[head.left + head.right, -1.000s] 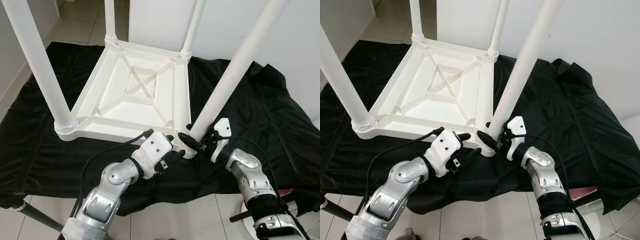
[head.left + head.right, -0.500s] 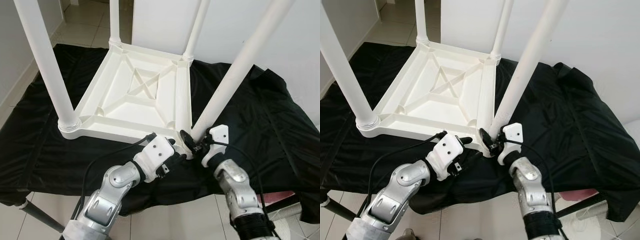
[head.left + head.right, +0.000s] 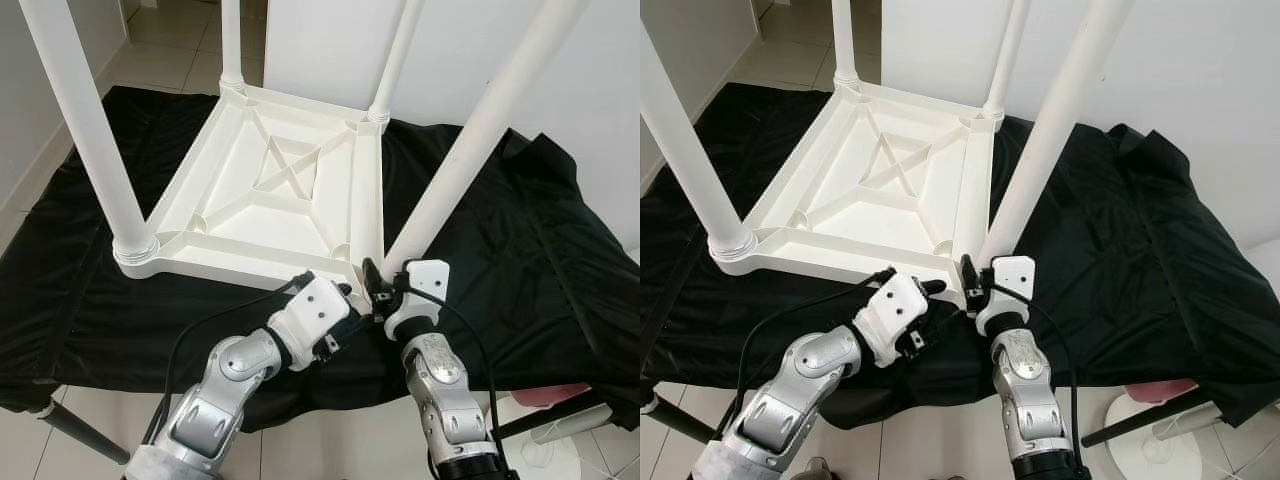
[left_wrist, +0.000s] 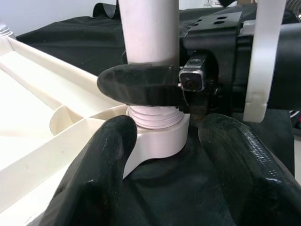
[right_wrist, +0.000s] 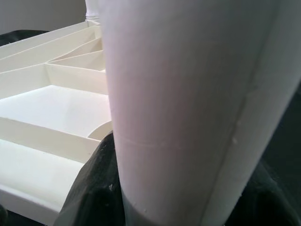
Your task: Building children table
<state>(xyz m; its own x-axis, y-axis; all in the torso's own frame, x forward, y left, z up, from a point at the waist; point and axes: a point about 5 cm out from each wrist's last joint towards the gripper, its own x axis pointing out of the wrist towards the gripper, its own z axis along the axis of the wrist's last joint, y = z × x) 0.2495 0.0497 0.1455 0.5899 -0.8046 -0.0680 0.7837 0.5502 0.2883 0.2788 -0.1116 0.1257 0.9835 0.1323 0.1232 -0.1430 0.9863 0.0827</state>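
A white children's table (image 3: 270, 190) lies upside down on a black cloth, with its legs pointing up. The near right leg (image 3: 470, 140) stands upright in its corner socket (image 4: 160, 136). My right gripper (image 3: 377, 287) is shut around this leg's base just above the threads; one of its fingers (image 4: 141, 84) wraps the leg (image 4: 150, 28). The leg (image 5: 188, 103) stands close up in the right wrist view, with the table's ribs (image 5: 56, 108) behind it. My left gripper (image 4: 164, 155) is open, its fingers (image 4: 94, 174) standing either side of the socket, low at the near corner (image 3: 345, 300).
The black cloth (image 3: 520, 230) hangs over the support's edges. Three other legs rise at the near left (image 3: 90, 130) and the far corners (image 3: 231, 45). White walls stand close behind and to the right. A pink object (image 3: 545, 395) and a white base (image 3: 1140, 420) lie on the tiled floor.
My right forearm has swung from the right in under the leg, with the gripper staying on the leg's base. The left gripper has barely moved. The camera shifted slightly.
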